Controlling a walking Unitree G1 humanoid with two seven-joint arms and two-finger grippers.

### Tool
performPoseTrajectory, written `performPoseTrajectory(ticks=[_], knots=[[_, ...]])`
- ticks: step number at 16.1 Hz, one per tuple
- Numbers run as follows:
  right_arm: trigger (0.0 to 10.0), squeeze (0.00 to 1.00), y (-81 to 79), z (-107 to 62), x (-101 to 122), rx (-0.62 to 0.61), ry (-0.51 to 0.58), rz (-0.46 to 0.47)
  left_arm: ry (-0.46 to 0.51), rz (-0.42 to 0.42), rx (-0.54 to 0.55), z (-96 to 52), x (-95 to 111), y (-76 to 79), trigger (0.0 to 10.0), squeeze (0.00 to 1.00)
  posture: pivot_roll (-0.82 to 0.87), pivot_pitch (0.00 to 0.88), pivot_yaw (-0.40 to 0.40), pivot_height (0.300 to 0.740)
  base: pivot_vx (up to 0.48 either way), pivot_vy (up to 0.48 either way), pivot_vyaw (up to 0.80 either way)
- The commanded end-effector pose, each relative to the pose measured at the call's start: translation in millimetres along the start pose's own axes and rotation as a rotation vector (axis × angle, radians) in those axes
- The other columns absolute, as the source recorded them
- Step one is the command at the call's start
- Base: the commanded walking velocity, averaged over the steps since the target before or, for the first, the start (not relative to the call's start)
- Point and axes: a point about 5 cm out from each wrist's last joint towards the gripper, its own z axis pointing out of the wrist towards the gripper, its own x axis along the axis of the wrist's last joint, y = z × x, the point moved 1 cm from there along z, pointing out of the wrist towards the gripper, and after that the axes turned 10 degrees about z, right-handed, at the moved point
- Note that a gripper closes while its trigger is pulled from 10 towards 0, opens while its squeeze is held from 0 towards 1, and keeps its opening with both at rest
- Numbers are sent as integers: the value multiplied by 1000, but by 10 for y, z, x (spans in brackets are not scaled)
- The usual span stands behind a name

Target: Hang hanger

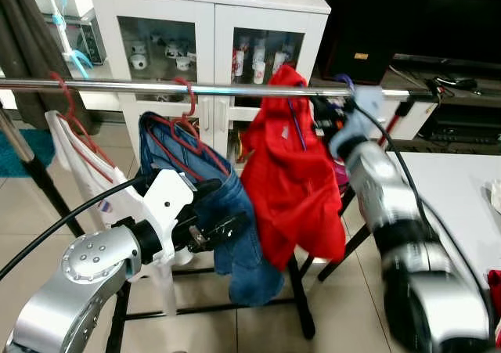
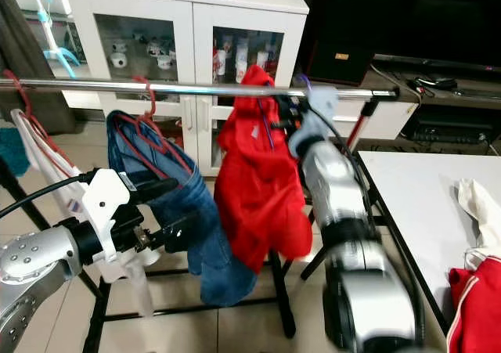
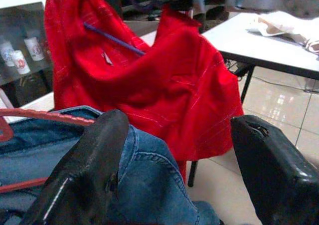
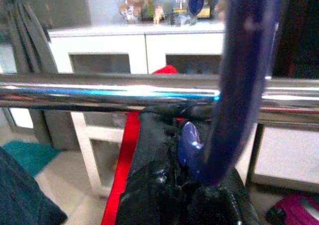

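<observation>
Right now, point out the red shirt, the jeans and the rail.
red shirt (image 1: 291, 173), left eye view, middle of its front.
jeans (image 1: 239, 228), left eye view, the hanging leg.
rail (image 1: 117, 88), left eye view, bare stretch of the bar.

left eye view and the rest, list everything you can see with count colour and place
rail: one, chrome, across the rack
red garment: one, on a blue hanger at the rail
jeans: one pair, blue, on a red hanger, left of the red garment
white garment: one, on a red hanger, far left
cabinet: one, white, glass doors, behind the rack
table: one, white, on the right, clothes on it
left pincer: open, by the jeans
right pincer: shut on the blue hanger, at the rail
</observation>
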Motion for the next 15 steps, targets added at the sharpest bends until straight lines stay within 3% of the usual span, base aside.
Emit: performPoseTrajectory(ticks=[1,2,4,5,6,8,11,12,13,15], knots=[[10000,0,0,86,80,-27,-41,-49,-6,-2,-25,0,1,17,10000,0,28,0,-92,740,0,0,0],[10000,0,15,128,72,-66,-83,-66,-10,-1,-28,-5,-3,16,10000,0,31,0,-92,740,0,0,0],[10000,0,120,138,29,-172,-153,-8,-14,1,-37,-15,3,30,10000,0,40,0,-97,740,0,0,0],[10000,0,200,59,-218,-184,-336,-69,-20,2,-44,-30,-2,38,10000,0,42,0,-99,740,0,0,0],[10000,0,228,13,-314,-173,-388,-67,-20,3,-44,-28,0,38,10000,0,42,0,-100,740,0,0,0],[10000,0,365,-66,-302,-187,-389,-31,-11,3,-55,-26,18,42,10000,0,35,0,-97,740,0,0,0],[10000,0,365,-93,-186,-135,-366,-17,18,-7,-87,-8,66,26,10000,0,7,0,-78,740,0,0,0],[10000,192,380,-122,-267,-136,-379,-19,18,-8,-112,0,60,37,10000,0,5,0,-77,740,0,0,0],[10000,1000,366,-128,-286,-129,-359,-2,30,3,-103,-3,82,16,10000,0,10,0,-81,740,0,0,0],[10000,1000,263,-123,-189,-41,-282,-33,69,16,-48,-6,146,-63,10000,0,17,0,-90,740,0,0,0]])
